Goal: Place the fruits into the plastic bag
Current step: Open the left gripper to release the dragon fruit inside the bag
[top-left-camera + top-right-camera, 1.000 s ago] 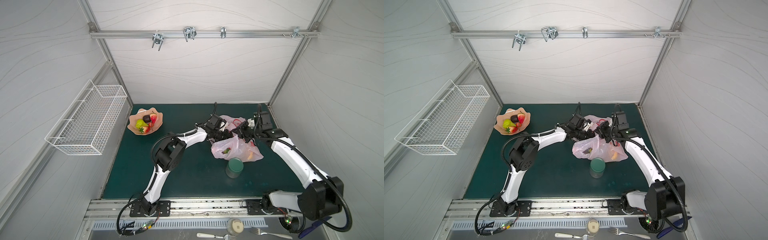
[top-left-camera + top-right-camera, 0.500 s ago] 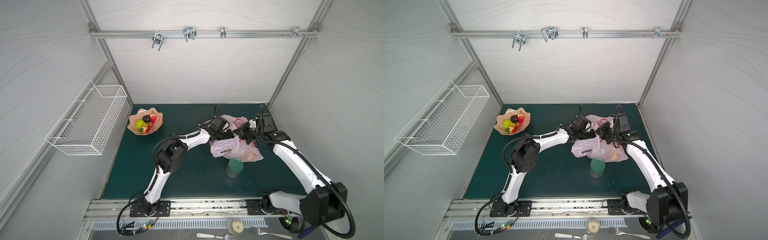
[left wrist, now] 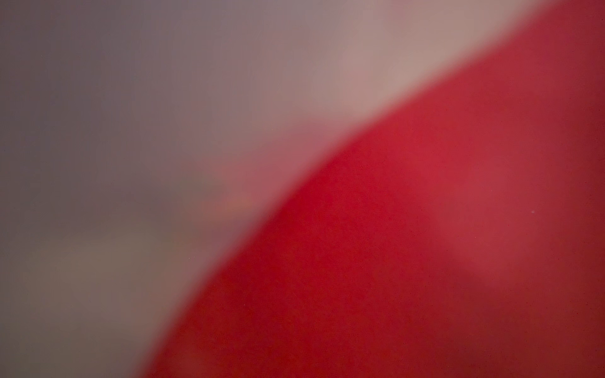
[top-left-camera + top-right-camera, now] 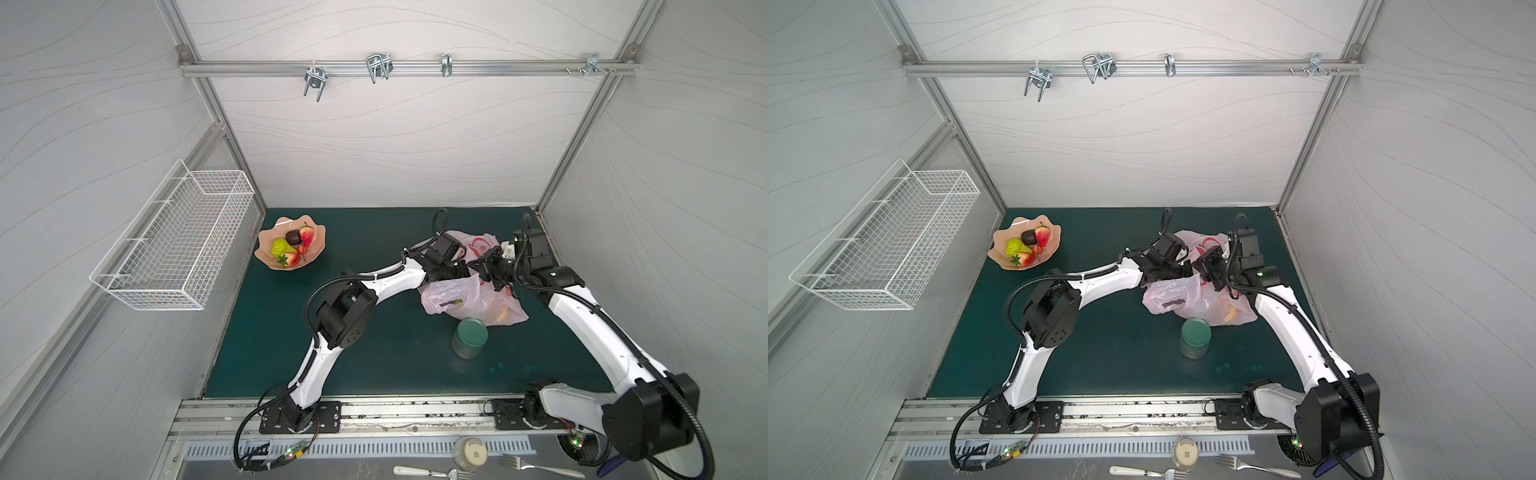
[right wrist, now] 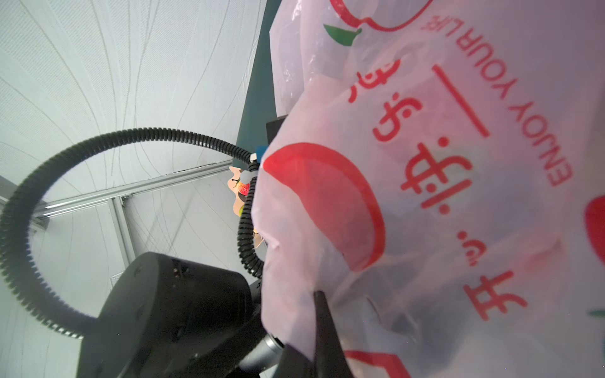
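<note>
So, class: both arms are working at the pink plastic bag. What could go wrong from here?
1. The right gripper pinches only a fold of the thin translucent pink plastic bag; it may slip and let the mouth collapse.
2. The left wrist view is a blur of bag film, so the left gripper may snag the bag when pulled out.
3. The green-lidded glass jar stands close beside the bag; a dragged bag could topple it.

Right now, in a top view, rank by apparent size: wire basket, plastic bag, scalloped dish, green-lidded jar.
1. wire basket, wall-hung and likely nearer the camera, so its lead is unsure
2. plastic bag, partly hidden by the arms
3. scalloped dish
4. green-lidded jar
</note>
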Controlling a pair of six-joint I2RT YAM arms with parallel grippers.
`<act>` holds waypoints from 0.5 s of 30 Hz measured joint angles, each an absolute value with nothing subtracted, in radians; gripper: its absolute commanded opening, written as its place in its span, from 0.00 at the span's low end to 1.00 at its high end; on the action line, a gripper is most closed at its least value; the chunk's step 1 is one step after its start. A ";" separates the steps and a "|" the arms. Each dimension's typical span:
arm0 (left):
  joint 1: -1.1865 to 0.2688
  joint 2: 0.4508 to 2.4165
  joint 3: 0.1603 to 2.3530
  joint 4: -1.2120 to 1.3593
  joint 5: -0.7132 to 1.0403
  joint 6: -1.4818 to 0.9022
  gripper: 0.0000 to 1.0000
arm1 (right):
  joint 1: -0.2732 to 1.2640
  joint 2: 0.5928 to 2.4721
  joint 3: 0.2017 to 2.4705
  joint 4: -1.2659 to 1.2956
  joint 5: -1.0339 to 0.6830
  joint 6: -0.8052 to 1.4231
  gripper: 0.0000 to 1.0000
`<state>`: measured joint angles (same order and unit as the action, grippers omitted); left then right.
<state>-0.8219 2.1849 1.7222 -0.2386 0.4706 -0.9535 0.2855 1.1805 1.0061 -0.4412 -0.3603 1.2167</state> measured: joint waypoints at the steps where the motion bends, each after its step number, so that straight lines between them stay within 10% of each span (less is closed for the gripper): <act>1: -0.824 2.185 1.722 -0.239 0.470 -0.954 0.91 | 0.285 1.179 1.004 -0.441 -0.360 1.218 0.00; 15: -0.827 2.185 1.745 -0.226 0.506 -0.970 1.00 | 0.262 1.161 1.004 -0.434 -0.369 1.226 0.00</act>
